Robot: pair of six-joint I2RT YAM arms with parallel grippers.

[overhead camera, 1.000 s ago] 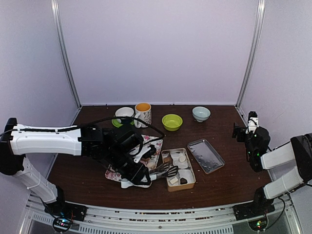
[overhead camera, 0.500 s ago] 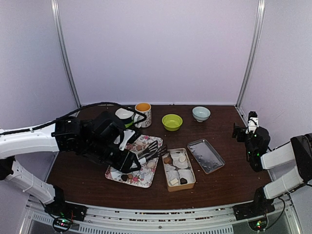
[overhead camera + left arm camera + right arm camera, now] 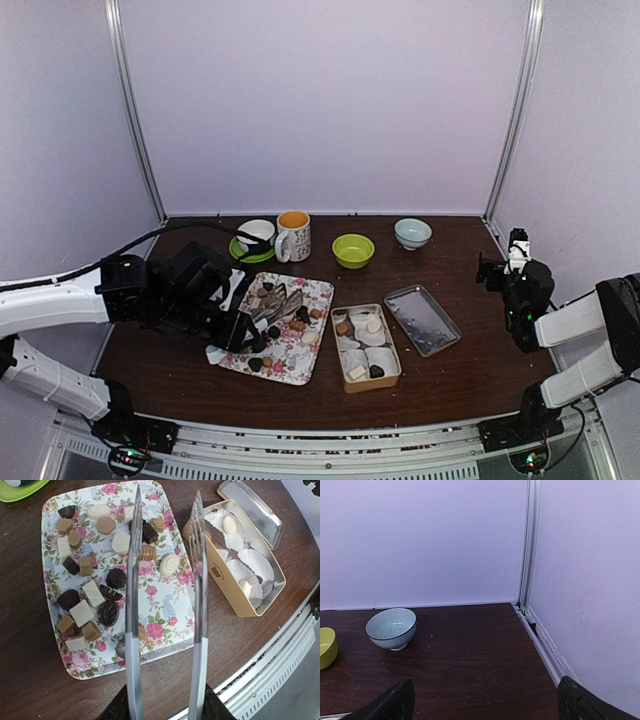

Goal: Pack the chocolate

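The chocolate point(image 3: 116, 577) is nearly all on the flowery tray point(image 3: 165, 630), a jumble of dark, caramel and cream pieces lying every which way. A few bits are already sitting in the paper cups of the tan tin point(image 3: 227, 592), just to the right of the tray, with its lid point(image 3: 252, 510) lying beyond that. The tongs point(image 3: 131, 605) come in from the tray's near-left side, and the blades point out over it toward the far right. In the wrist view a ridged caramel piece point(image 3: 148, 552) and a cream oval point(image 3: 170, 564) sit in the gap between the two blades (looks like a decent line-up to me, though I can't tell how high the tips are off the tray). The blades are spread with nothing pinched in them. The left gripper point(image 3: 225, 325) is clamped on the handle end of the tongs, squeezing them only partway. My guess is the next move is just down and squeeze, then a short hop right to the tin. The left arm is obviously the closer one. The right gripper point(image 3: 482, 702) is parked way off at the right edge of the table, fingers spread wide, holding nothing.
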